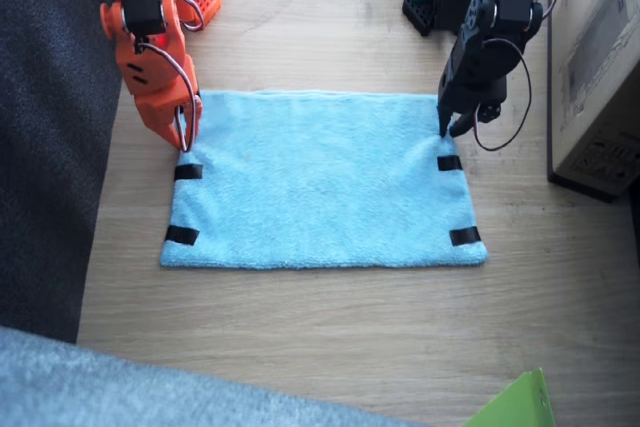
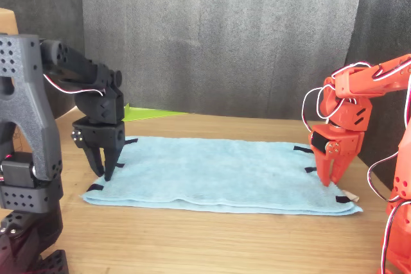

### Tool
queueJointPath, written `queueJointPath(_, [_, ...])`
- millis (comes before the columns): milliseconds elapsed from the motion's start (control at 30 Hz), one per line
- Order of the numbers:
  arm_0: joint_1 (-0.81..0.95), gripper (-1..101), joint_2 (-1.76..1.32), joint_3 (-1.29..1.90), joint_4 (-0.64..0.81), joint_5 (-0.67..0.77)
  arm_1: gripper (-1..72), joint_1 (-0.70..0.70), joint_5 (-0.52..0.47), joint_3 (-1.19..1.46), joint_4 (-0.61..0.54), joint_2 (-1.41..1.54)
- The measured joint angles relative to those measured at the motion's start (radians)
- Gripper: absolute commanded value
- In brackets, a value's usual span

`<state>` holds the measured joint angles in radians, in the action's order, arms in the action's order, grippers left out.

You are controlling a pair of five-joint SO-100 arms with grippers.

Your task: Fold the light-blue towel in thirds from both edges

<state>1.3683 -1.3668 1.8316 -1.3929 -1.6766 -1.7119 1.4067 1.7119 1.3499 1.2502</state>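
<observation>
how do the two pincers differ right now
Colour: the right pincer is orange, the left pincer is black.
Place: the right pincer is at one short edge of the light-blue towel, the left pincer at the opposite short edge.
Shared: both point down at a far corner of the flat towel, near the black tape strips. Whether either has gripped the cloth cannot be told.

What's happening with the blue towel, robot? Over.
Left gripper open, on towel's edge. Right gripper down on opposite edge, state unclear. Light-blue towel flat, unfolded. Nothing in the way.
</observation>
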Motion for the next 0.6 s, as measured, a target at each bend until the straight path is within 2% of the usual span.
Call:
queueJointPath(200, [0.000,0,0.000,0.000,0.000,0.000,0.1,-0.020,-0.009,0.008,0.011,0.035])
queueJointPath(600, [0.000,0,-0.017,0.020,0.018,0.005,0.1,-0.094,0.003,-0.133,0.190,0.081])
